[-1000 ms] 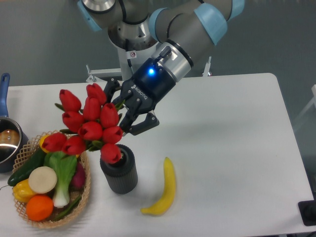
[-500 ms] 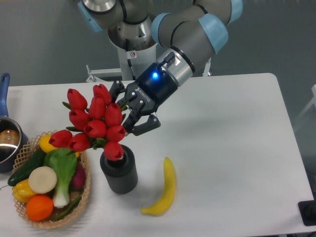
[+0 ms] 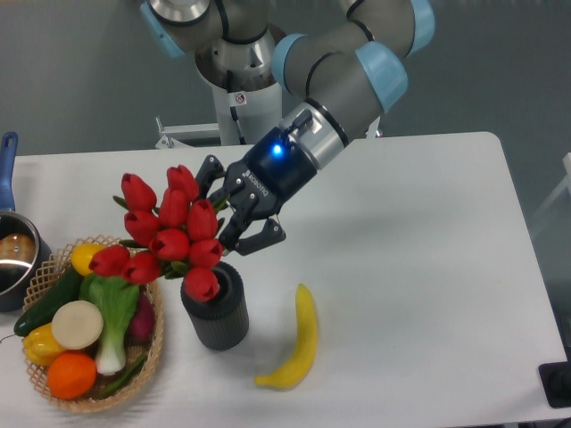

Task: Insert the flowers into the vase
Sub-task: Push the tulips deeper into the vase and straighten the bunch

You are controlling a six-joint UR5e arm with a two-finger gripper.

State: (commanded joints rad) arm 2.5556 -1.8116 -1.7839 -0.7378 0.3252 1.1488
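Observation:
The flowers [image 3: 168, 230] are a bunch of glossy red tulip buds with small green leaves, tilted to the left above the vase [image 3: 217, 309]. The vase is a short dark grey ribbed cylinder standing upright on the white table. The lowest bud sits right over the vase's mouth and hides the hole. My gripper [image 3: 228, 209] comes in from the upper right and is shut on the flowers' stems, just above and right of the vase. The stems themselves are hidden behind the buds and fingers.
A woven basket [image 3: 153, 349] of vegetables and fruit stands just left of the vase, under the overhanging buds. A yellow banana [image 3: 298, 340] lies to the vase's right. A pot with a blue handle [image 3: 12, 254] sits at the left edge.
The gripper and the bunch shifted slightly lower, bringing the lowest bud closer onto the vase's mouth. The vase, basket and banana have not moved.

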